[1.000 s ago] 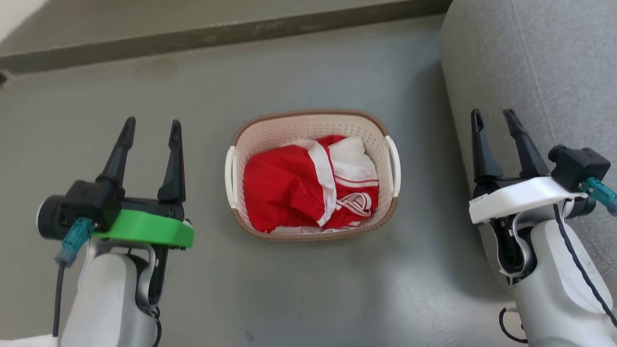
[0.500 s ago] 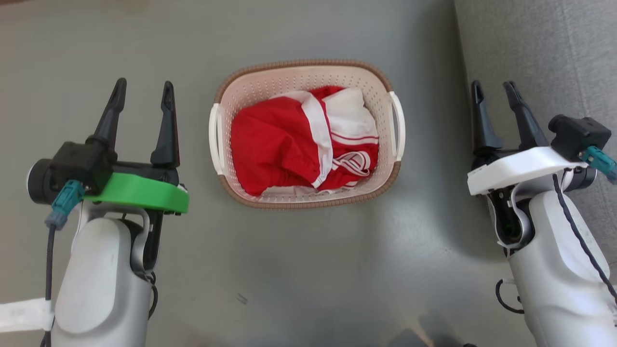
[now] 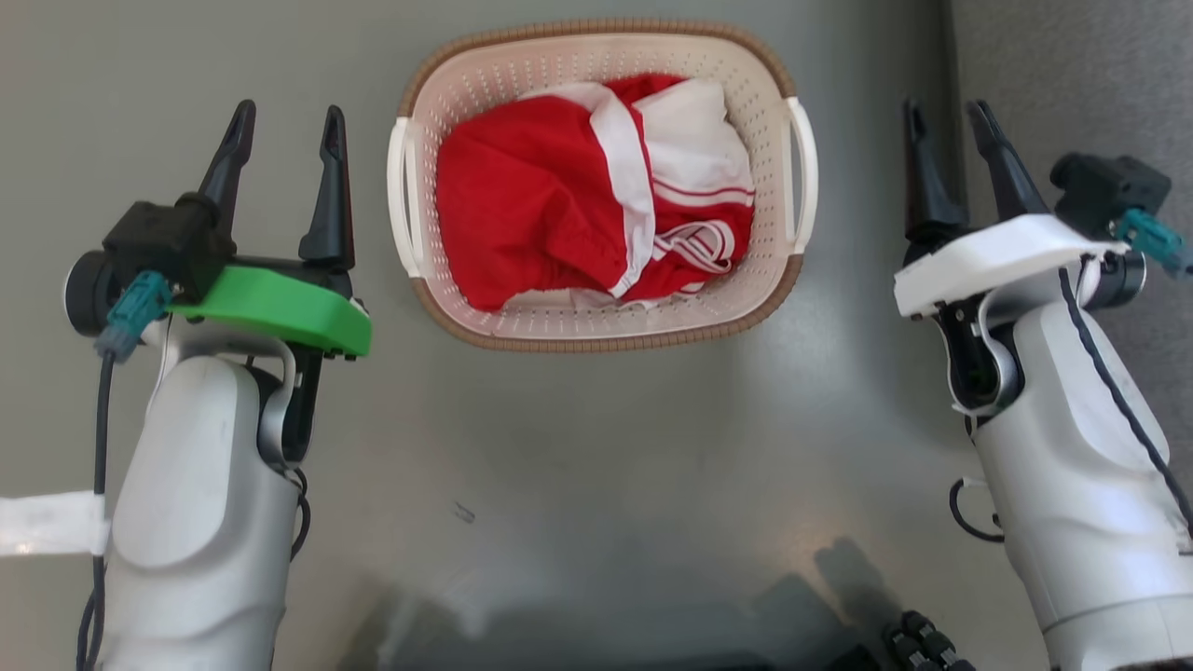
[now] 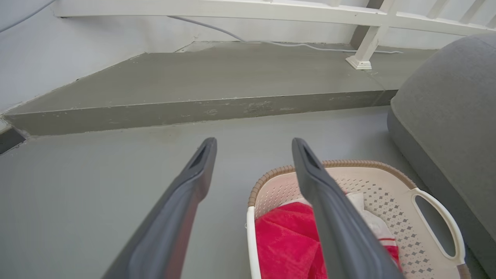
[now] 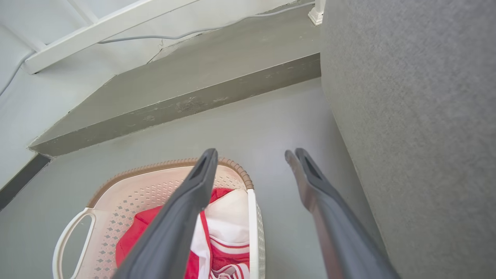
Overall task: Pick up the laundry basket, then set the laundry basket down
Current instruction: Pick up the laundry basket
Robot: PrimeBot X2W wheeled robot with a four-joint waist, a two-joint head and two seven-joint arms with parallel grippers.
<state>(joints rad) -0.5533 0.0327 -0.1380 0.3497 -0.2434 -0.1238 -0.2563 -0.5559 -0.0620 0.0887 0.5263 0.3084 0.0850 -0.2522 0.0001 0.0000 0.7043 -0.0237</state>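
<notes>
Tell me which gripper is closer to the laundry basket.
Left, judging from the head view. The left gripper is close beside the laundry basket on its left; the right gripper is farther off on its right.

Bright, even light; a pale sheen on the grey floor [image 3: 578, 466] beside soft near-edge shadows. Wrist views slightly bow straight lines toward their edges.

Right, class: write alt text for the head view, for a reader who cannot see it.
A cream laundry basket holding red and white clothes sits on a grey floor. The left gripper and the right gripper, both open, flank it, one beside each side handle, not touching it. Grey upholstery shows at the right edge.
</notes>
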